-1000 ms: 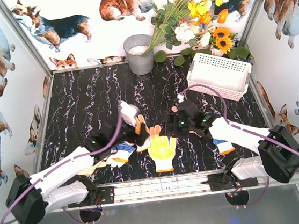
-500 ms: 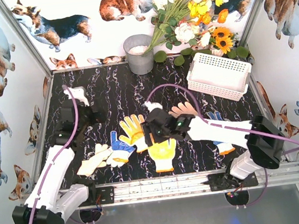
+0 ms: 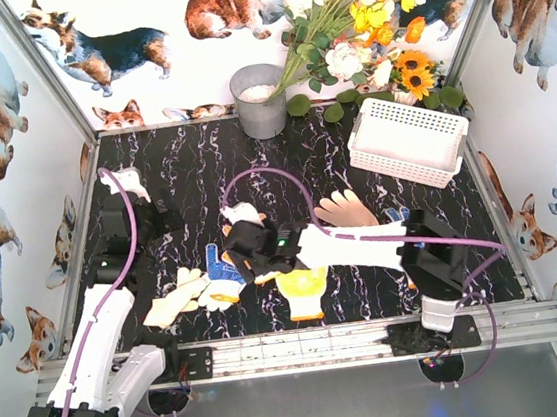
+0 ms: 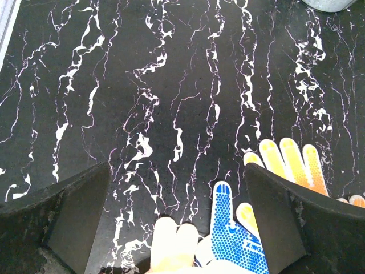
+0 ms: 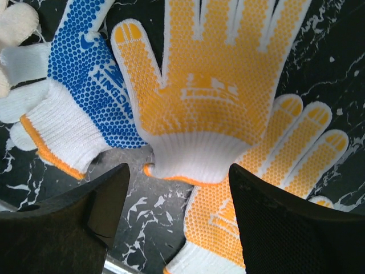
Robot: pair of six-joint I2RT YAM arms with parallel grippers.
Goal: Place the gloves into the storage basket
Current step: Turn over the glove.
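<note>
Bench: black marble-pattern top with white veining; aluminium rail along the near edge. Walls white, printed with corgis.

Far centre: grey metal bucket. Far right corner: bunch of flowers.

Storage basket: white, slotted sides, far right just in front of the flowers, close behind the peach rubber glove.

Gloves lie flat near centre: cream pair, blue-dotted glove, yellow-dotted glove overlapping a second yellow-dotted glove. Peach rubber glove lies further right.

Right hand: reached across to left of centre, fingers spread, nothing gripped, over the white cuff of the upper yellow-dotted glove.

Left hand: at the left side, fingers apart, empty, over bare bench just beyond the glove fingertips.
</note>
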